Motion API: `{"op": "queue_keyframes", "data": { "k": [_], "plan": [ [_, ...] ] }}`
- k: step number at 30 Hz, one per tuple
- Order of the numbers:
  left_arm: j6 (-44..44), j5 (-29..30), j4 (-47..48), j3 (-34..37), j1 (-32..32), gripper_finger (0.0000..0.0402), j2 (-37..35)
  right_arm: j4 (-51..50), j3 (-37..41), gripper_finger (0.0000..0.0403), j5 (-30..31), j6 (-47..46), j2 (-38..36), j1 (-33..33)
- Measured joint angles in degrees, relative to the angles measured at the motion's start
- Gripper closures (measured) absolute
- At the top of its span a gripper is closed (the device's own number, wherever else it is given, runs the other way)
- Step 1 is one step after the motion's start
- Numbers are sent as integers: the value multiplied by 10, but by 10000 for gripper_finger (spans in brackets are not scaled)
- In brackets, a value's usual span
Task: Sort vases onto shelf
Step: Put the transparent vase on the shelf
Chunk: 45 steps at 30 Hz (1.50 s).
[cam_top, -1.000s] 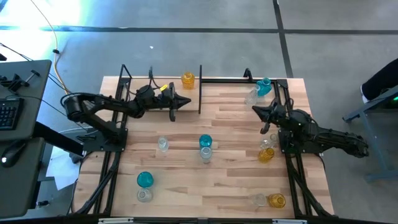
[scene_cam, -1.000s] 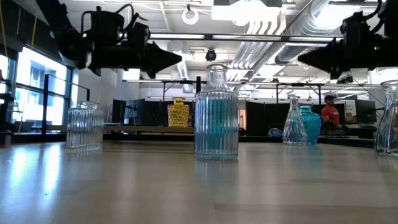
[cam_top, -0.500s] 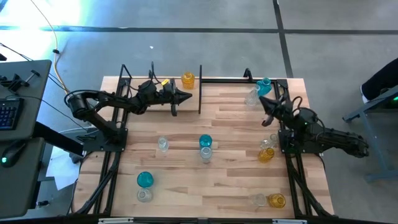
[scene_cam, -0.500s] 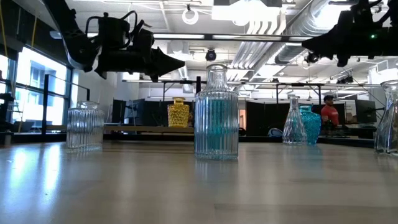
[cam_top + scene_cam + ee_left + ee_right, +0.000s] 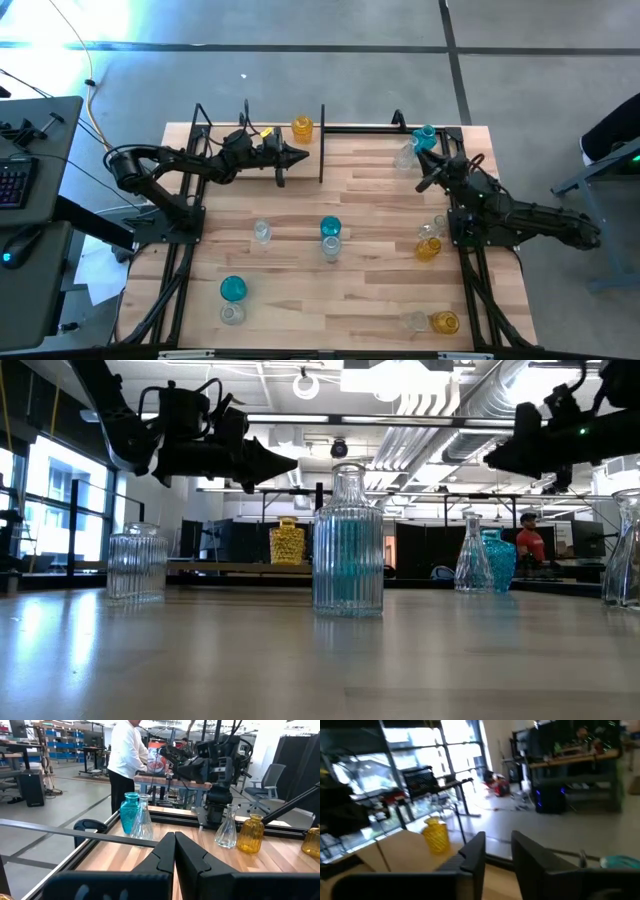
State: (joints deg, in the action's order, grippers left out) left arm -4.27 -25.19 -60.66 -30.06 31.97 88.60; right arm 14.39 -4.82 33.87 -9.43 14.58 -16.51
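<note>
Glass vases stand about the wooden table: a teal one with a clear one in the middle, and a teal vase beside a clear vase at the far right. One amber vase stands on the shelf at the far edge. My left gripper is shut and hovers just near of that amber vase, pointing right. My right gripper is open in the air, near of the teal and clear pair. In the right wrist view, my right gripper faces the amber vase far off.
More vases stand near the right edge, at the near right and near left, plus a clear one. A black upright post rises beside my left gripper. A person in white stands beyond the table.
My left gripper has stayed almost still near the amber vase on the shelf. My right gripper has shifted toward the teal and clear pair at the far right, rising and then coming down again.
</note>
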Motion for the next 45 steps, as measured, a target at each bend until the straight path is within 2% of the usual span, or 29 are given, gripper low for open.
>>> {"op": "queue_keyframes", "data": {
  "k": [6,12,15,19,22,28,31,36,40,45],
  "plan": [
    [0,0,0,0,0,401,0,-37,-44,236,50,-42,78,0],
    [0,0,0,0,0,401,0,-129,-121,167,104,-56,167,-5],
    [0,0,0,0,0,401,0,-192,-155,144,99,-106,211,-27],
    [0,0,0,0,0,401,0,-233,-184,128,48,-147,269,-69],
    [0,0,1,0,0,401,0,-233,-202,126,18,-160,313,-105],
    [0,0,4,0,0,401,0,-234,-237,125,-4,-162,394,-165],
    [0,0,4,0,0,401,0,-233,-247,125,-28,-168,426,-183],
    [0,0,4,0,0,401,0,-231,-249,131,-30,-178,466,-196],
    [0,0,4,0,0,401,0,-219,-249,157,-31,-177,484,-196],
    [0,0,4,0,0,401,0,-203,-249,229,-52,-173,496,-196]
  ]
}}
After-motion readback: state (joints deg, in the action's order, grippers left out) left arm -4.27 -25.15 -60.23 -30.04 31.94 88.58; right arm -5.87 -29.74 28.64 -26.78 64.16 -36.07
